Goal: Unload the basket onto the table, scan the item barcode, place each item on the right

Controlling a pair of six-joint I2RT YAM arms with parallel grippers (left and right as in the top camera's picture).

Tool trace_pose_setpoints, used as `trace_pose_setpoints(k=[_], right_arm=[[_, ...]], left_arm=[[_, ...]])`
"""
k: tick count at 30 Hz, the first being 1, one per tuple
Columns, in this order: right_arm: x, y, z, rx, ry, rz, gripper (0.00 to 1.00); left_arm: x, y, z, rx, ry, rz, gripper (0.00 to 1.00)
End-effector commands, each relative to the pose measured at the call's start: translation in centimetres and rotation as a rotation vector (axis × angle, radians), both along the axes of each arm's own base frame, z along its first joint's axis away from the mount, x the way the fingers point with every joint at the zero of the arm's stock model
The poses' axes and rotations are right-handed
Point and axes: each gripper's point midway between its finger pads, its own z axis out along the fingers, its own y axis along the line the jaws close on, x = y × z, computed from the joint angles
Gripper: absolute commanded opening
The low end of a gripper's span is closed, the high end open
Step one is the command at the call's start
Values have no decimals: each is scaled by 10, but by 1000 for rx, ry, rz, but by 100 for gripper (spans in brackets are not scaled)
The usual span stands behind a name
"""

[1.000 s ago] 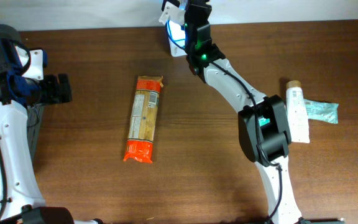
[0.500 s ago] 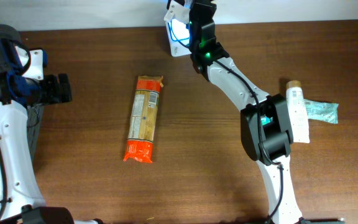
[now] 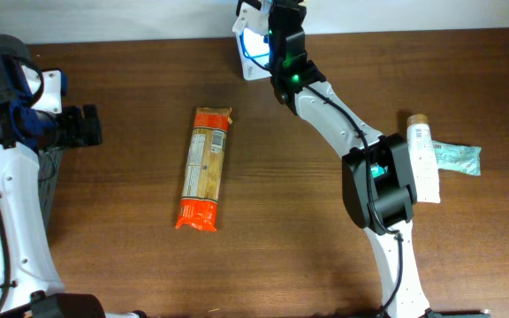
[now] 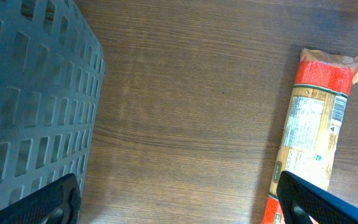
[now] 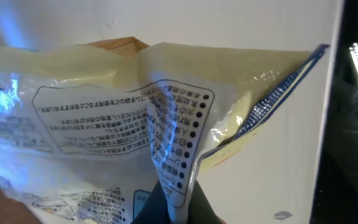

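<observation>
pouch held up at the far edge, almost nothing moving

a second back the right gripper (image 3: 268, 25) sat a touch lower and further left. it has since crept toward 12 o'clock, and over the last half second i see no change. it is pressed together on a fold of the white pouch (image 3: 253, 46), which hangs at the 12 o'clock edge of the counter (image 3: 281, 238), against the pale wall, with blue light across its printed face. in the right wrist view the pouch fills the frame: crumpled, with small dark print and a blue-striped seam.

the left gripper (image 3: 91, 125) is where it was, out at 9 o'clock, spread wide and holding nothing, with the grey basket (image 4: 30, 93) just beside it.

the orange packet (image 3: 204, 168) has not shifted. it lies flat, label up, a little toward 9 o'clock from the middle, well apart from the pouch. at 3 o'clock a white tube (image 3: 422, 159) lies on top of a teal sachet (image 3: 459, 158). the right arm stretches from 5 o'clock up to 12, crossing between packet and tube.
</observation>
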Motion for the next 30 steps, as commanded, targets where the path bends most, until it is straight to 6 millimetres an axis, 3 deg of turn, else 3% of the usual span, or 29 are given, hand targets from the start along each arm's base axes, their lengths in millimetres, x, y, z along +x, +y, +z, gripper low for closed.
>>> trace_pose_setpoints(k=[1, 17, 19, 21, 23, 26, 30], right_arm=[[-1, -1, 35, 48, -98, 6, 4], [-1, 1, 15, 20, -20, 16, 4], [-1, 4, 20, 56, -28, 35, 4], [-11, 0, 55, 222, -64, 39, 4], [-25, -5, 78, 295, -35, 39, 4], [-63, -8, 112, 449, 82, 76, 4], [-149, -8, 135, 836, 375, 107, 4]], left_arm=[[0, 3, 3, 9, -9, -4, 99], [0, 3, 3, 10, -9, -5, 99], [0, 3, 3, 9, -9, -5, 99], [0, 3, 3, 9, -9, -5, 99], [0, 3, 3, 9, -9, -5, 99], [0, 3, 3, 9, -9, -5, 99], [0, 3, 3, 9, -9, -4, 99]])
